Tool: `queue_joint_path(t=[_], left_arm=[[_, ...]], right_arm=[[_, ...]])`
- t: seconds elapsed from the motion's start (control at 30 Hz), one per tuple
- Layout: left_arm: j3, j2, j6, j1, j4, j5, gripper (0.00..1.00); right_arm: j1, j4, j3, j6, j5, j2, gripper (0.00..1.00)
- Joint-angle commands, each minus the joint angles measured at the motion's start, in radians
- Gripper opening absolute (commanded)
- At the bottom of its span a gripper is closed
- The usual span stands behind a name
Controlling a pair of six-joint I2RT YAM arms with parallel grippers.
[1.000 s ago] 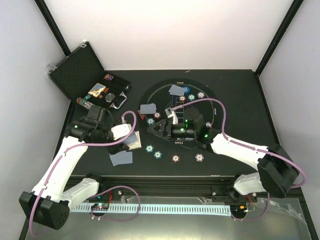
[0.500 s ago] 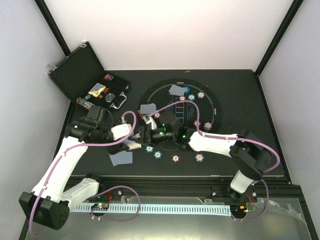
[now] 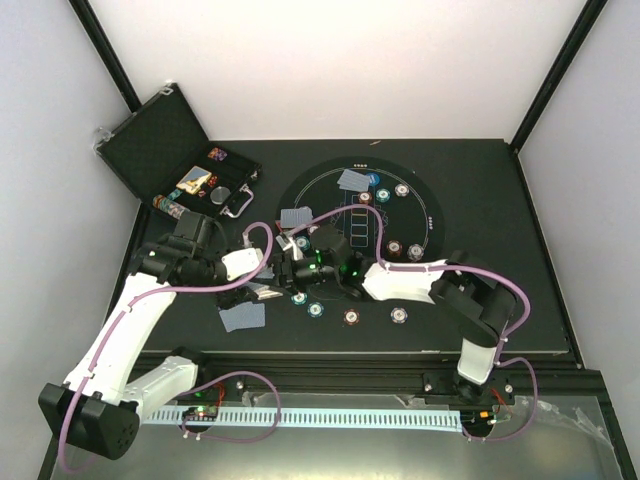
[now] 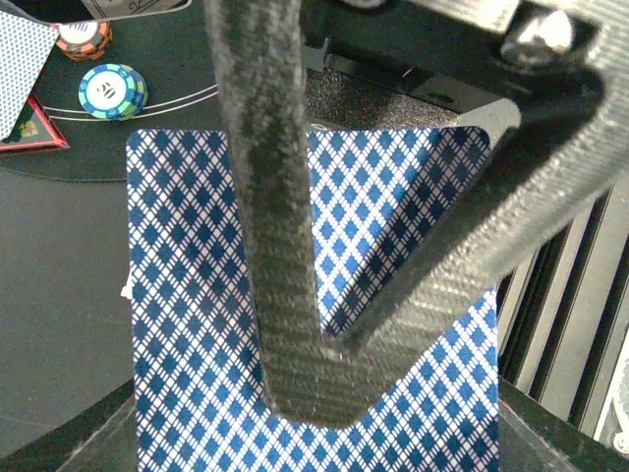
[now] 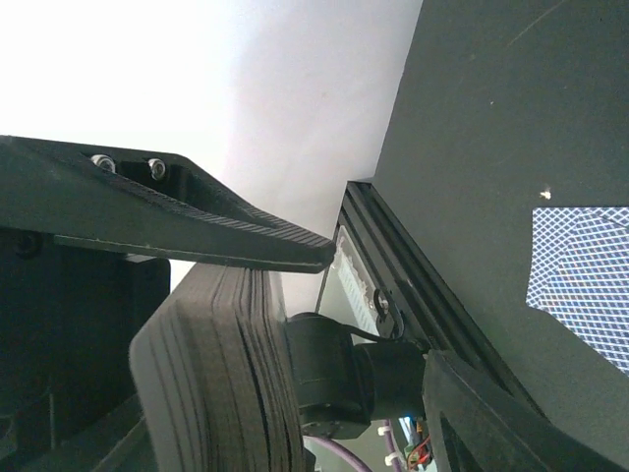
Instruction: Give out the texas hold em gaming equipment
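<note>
My left gripper (image 3: 257, 290) is shut on a deck of blue-backed playing cards (image 4: 197, 324) and holds it left of the round mat (image 3: 430, 215). My right gripper (image 3: 283, 272) has reached across to the deck. In the right wrist view its jaws stand open (image 5: 378, 315), with the upper finger lying on the deck's edge (image 5: 216, 383) and the lower finger well apart. Dealt cards lie at the far mat (image 3: 354, 180), its left rim (image 3: 295, 217) and near the left arm (image 3: 242, 317). Teal (image 3: 315, 309), brown-red (image 3: 351, 317) and white-grey chips (image 3: 399, 316) sit along the near side.
The open black case (image 3: 185, 160) stands at the back left with more chips inside. More chips sit on the mat's far side (image 3: 402, 189) and right side (image 3: 415, 251). A red triangle marker (image 4: 29, 128) and a teal chip (image 4: 112, 90) lie by the deck.
My right arm has swung left across the mat, bringing its gripper up to the deck. The left arm and the deck have stayed put.
</note>
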Motion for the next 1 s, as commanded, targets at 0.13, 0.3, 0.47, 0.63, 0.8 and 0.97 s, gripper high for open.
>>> queue_joint_path(t=[0.13, 0.3, 0.47, 0.63, 0.8, 0.97], left_arm=[[0.003, -0.018, 0.021, 0.003, 0.003, 0.025, 0.02], [0.002, -0.006, 0.017, 0.003, 0.008, 0.032, 0.02], [0.001, -0.007, 0.014, 0.003, 0.009, 0.031, 0.02], [-0.001, -0.010, 0.017, 0.003, 0.009, 0.019, 0.02], [-0.007, -0.009, 0.017, 0.003, 0.011, 0.015, 0.01], [-0.006, -0.009, 0.017, 0.003, 0.012, 0.010, 0.02]], right_arm=[[-0.056, 0.018, -0.129, -0.020, 0.031, -0.067, 0.53], [-0.061, -0.013, -0.144, -0.043, 0.049, -0.104, 0.33], [-0.061, -0.050, -0.141, -0.061, 0.069, -0.143, 0.18], [-0.066, -0.086, -0.152, -0.075, 0.083, -0.193, 0.03], [-0.082, -0.025, -0.197, -0.030, 0.075, -0.249, 0.01], [-0.106, 0.070, -0.261, 0.035, 0.049, -0.279, 0.01]])
